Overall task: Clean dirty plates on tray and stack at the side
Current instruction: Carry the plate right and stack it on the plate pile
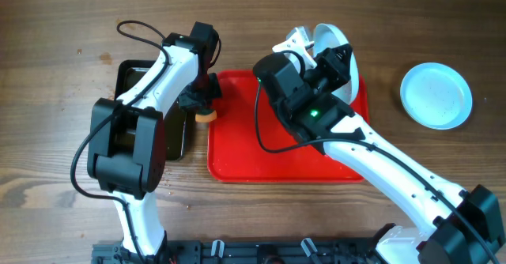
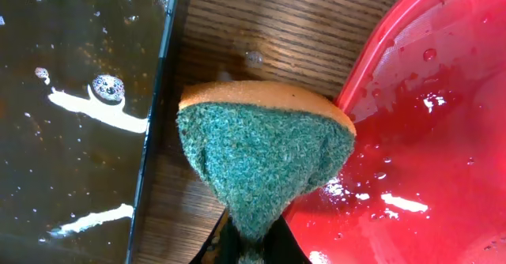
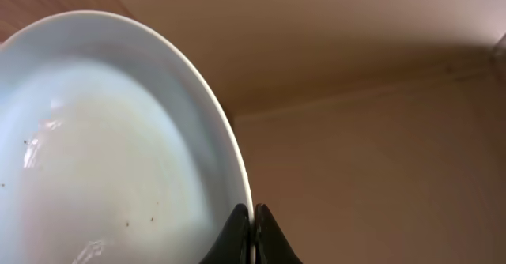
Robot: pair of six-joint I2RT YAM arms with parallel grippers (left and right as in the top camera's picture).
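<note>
Here the right end effector [image 3: 253,218] pinches the plate [image 3: 103,153] edgewise

No writing, label, brand name or number can be read in any of the three views (every surface in sight is plain). The only sign-like mark is a small green indicator light [image 1: 313,113], seen from overhead, glowing on the black wrist housing [image 1: 286,84] of the right arm. It shows no legible character.
</note>
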